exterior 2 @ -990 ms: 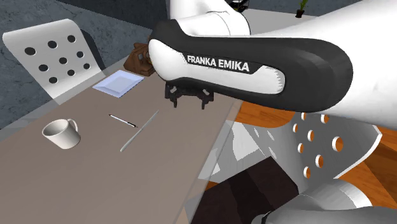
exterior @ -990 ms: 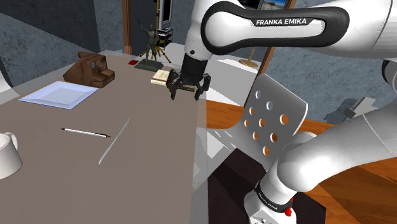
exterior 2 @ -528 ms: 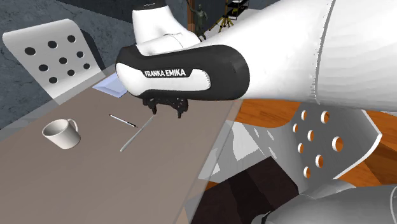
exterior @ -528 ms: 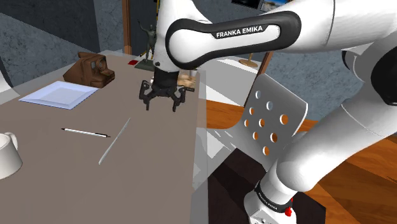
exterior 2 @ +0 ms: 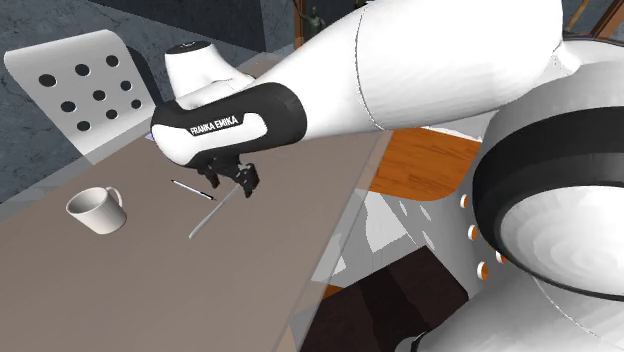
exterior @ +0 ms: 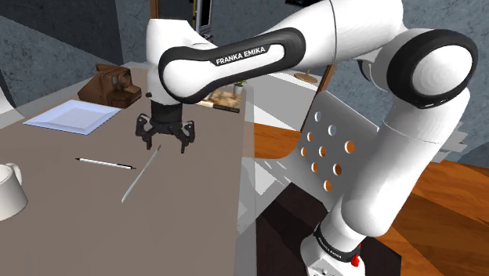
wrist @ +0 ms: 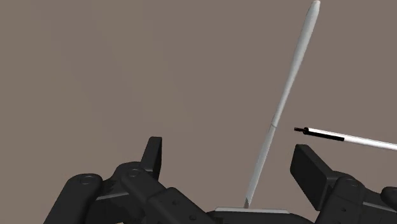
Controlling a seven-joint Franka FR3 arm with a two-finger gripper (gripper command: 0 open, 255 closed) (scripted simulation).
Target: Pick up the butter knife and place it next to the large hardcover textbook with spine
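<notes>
Knife: the butter knife (exterior: 141, 174) lies flat on the table, centre-left of the shoulder view, near a pen (exterior: 104, 163).
Axis: a diagonal from lower left to upper right, with the upper end below the gripper (exterior: 165, 144).
Claw: released, its fingers spread either side of that end without touching it.
Surface: plain grey-brown table (exterior: 70, 227).
Room: orange wood floor (exterior: 439, 212), dark mottled walls.
Look: slim, pale grey.

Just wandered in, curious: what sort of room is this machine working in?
Likely a dining or study corner of a house: a long brown table holding a white mug, knife and pen, a perforated grey chair alongside, wooden floor.
</notes>
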